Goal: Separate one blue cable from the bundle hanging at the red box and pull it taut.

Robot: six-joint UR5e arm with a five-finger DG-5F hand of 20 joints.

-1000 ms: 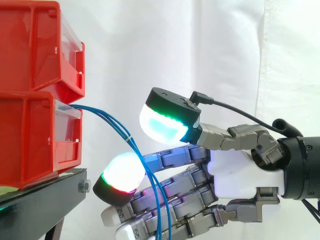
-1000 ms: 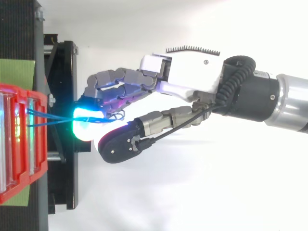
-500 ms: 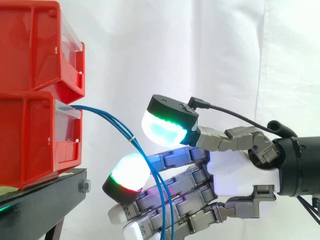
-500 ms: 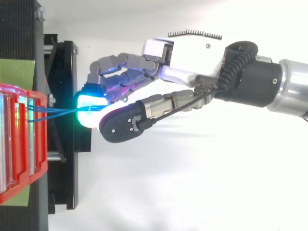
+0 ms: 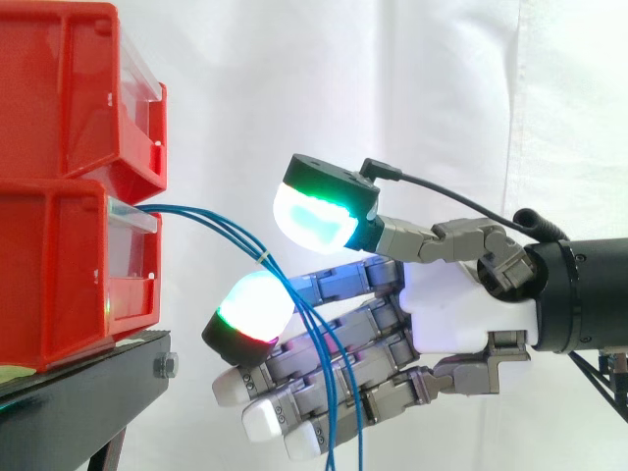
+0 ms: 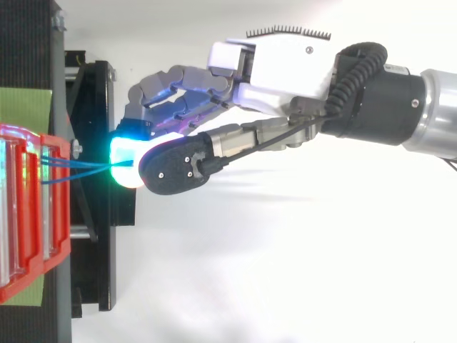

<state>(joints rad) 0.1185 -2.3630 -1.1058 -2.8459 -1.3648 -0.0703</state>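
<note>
Side view, before a white curtain [image 5: 392, 88]: two red plastic bins are stacked at the left on a black stand [image 5: 88, 383]. A bundle of thin blue cables [image 5: 211, 224] leaves the front of the lower red bin [image 5: 59, 275], arcs right, is gathered by a small white tie [image 5: 265, 258], then hangs slack past the robot's fingers.

The hand [image 5: 456, 314] reaches in from the right. Over the last second it has risen a little and edged left toward the bins. Seen from above, its thumb has swung across, so it now overlaps the glowing fingertip. The green-lit thumb pad [image 5: 316, 214] sits above the fingertip pad [image 5: 253, 304], with a gap between them. The cables run through that gap, so the hand is apart and not yet pinching.

No single cable appears separated, and closing on one likely comes next.
</note>
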